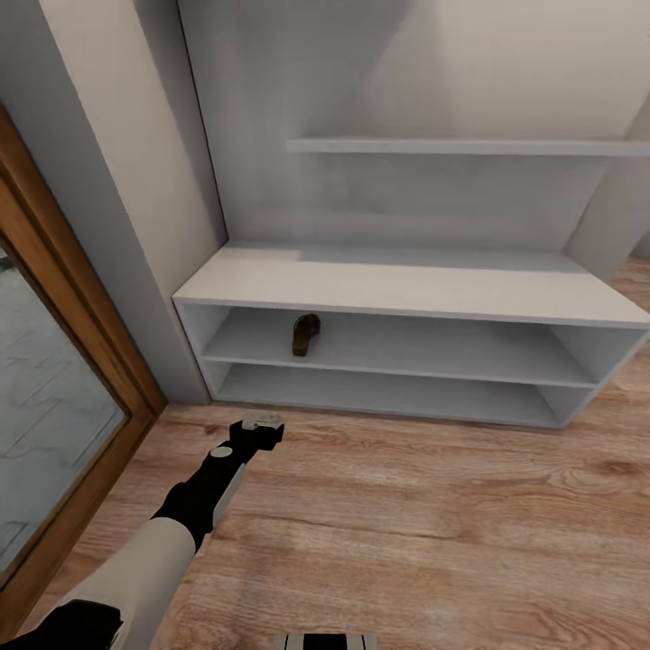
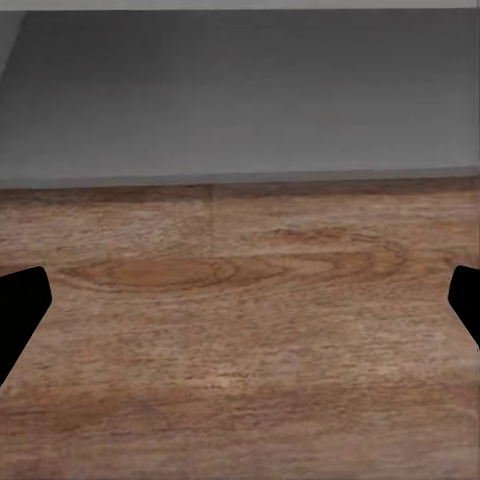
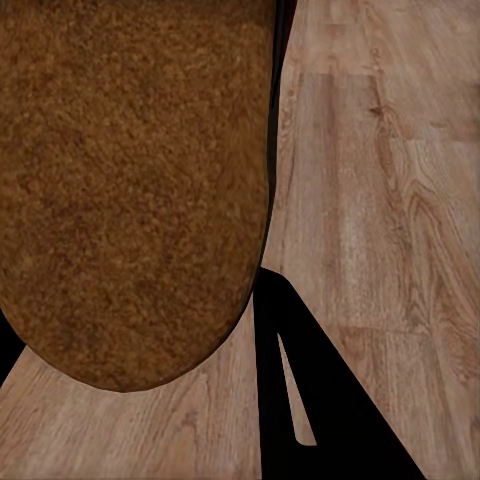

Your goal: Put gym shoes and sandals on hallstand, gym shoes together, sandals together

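Observation:
The pale hallstand (image 1: 406,293) stands against the wall ahead. One dark brown sandal (image 1: 305,334) lies on its upper open shelf, near the left end. My left gripper (image 1: 262,422) hovers low over the corridor floor (image 1: 433,506) in front of the rack's left end. In the left wrist view its black fingertips (image 2: 22,310) stand wide apart and empty, so it is open. The right wrist view has the other sandal (image 3: 130,180) very close, tan-brown sole toward the camera, with my right gripper (image 3: 235,340) shut on it and one black finger (image 3: 330,420) beside it. The two gym shoes are out of view.
A wood-framed glass door (image 1: 54,388) runs along the left, close to my left arm. A grey wall corner (image 1: 162,226) meets the rack's left end. An upper shelf (image 1: 469,146) juts from the back panel. Wood floor extends to the right.

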{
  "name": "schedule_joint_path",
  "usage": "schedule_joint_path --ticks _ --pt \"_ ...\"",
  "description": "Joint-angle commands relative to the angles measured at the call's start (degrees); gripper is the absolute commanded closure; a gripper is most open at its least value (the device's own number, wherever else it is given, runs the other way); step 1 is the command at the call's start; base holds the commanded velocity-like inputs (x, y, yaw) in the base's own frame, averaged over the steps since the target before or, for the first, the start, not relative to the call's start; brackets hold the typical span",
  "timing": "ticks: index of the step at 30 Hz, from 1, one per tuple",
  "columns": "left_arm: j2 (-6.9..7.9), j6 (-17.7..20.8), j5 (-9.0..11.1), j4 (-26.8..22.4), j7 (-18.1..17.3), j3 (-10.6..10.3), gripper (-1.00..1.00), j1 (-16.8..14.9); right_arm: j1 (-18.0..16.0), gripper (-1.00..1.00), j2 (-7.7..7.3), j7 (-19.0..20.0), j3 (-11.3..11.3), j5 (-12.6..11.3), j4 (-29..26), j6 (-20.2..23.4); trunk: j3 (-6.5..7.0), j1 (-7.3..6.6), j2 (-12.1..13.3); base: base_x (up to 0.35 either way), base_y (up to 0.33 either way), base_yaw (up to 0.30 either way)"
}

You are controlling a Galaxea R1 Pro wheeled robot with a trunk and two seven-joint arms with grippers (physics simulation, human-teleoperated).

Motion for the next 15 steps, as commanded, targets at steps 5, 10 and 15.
schedule_joint_path --ticks 5,10,15 --pt "-0.02 0.34 0.09 -0.10 -0.06 -0.06 -1.00 -0.01 -0.07 1.00 -0.02 0.41 -0.09 0.45 -0.07 0.31 -0.05 -0.02 -0.02 -0.227 -0.055 0.000" --pt "-0.02 0.34 0.09 -0.10 -0.10 -0.06 -1.00 -0.01 -0.07 1.00 -0.02 0.41 -0.09 0.45 -0.07 0.34 -0.05 -0.02 -0.02 -0.253 0.084 0.000" --pt "0.13 0.35 0.11 -0.17 -0.59 0.04 -1.00 -0.01 -0.07 1.00 -0.02 0.41 -0.09 0.45 -0.07 0.36 -0.05 -0.02 -0.02 -0.088 0.075 0.000"
